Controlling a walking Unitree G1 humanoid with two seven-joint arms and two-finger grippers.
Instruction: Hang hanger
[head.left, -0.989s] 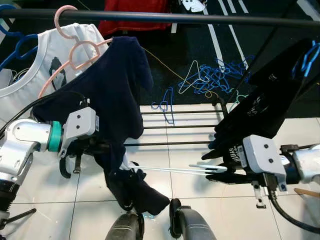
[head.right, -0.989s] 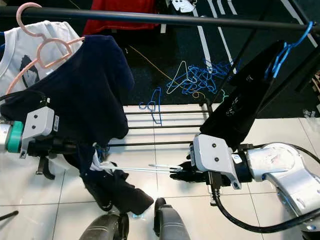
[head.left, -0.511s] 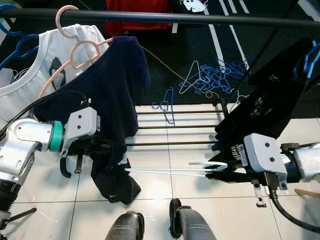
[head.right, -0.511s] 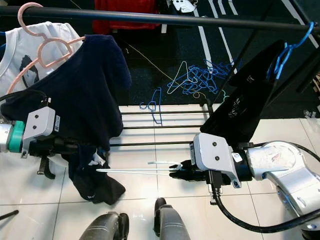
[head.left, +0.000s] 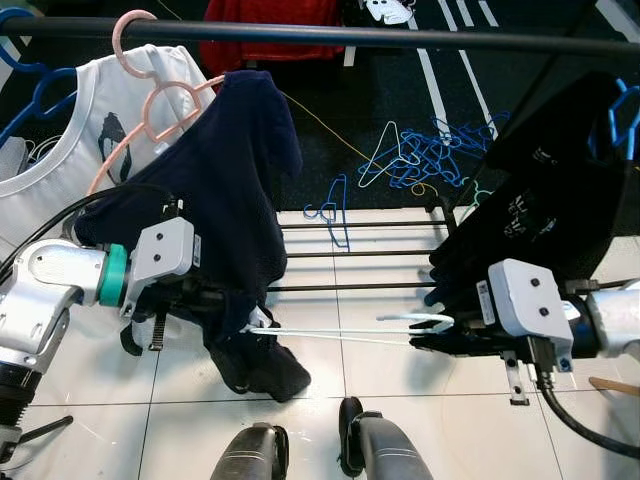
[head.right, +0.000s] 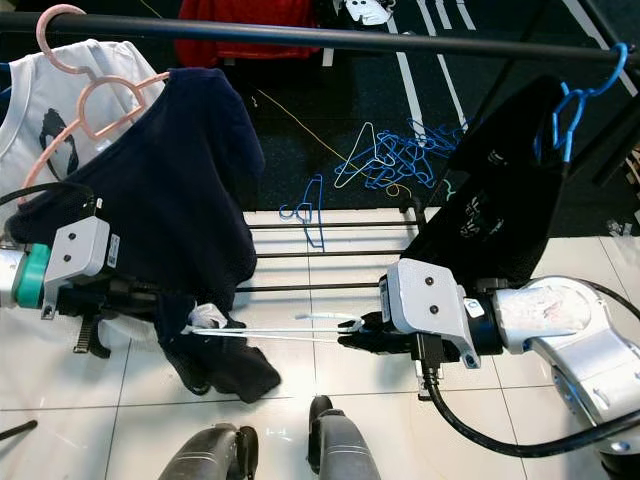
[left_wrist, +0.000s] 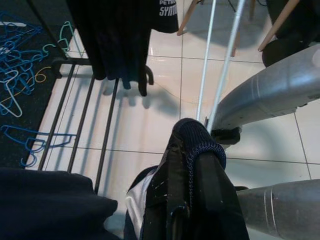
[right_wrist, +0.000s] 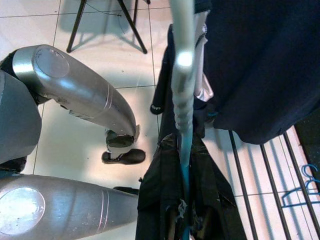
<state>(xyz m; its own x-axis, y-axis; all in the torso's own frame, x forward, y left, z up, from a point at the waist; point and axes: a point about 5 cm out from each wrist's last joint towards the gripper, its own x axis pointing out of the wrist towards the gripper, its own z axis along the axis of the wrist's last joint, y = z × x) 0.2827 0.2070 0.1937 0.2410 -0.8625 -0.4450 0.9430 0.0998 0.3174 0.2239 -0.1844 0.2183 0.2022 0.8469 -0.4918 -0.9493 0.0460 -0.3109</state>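
Left eye view: left gripper clamps the dark navy garment; a thin white hanger stretches level from the cloth across to the right gripper, pinched on its hook end.

The white hanger is a thin plastic one lying almost level below the black clothes rail, its hook end near the right gripper and its long bars running leftward into the dark navy garment. That garment drapes from near the rail's left end down toward the tiled floor, bunched at its lower end where the hanger's far tip enters a fold with a patch of white fabric showing. In the right wrist view the hanger runs straight away as a pale ribbed bar into the navy cloth.
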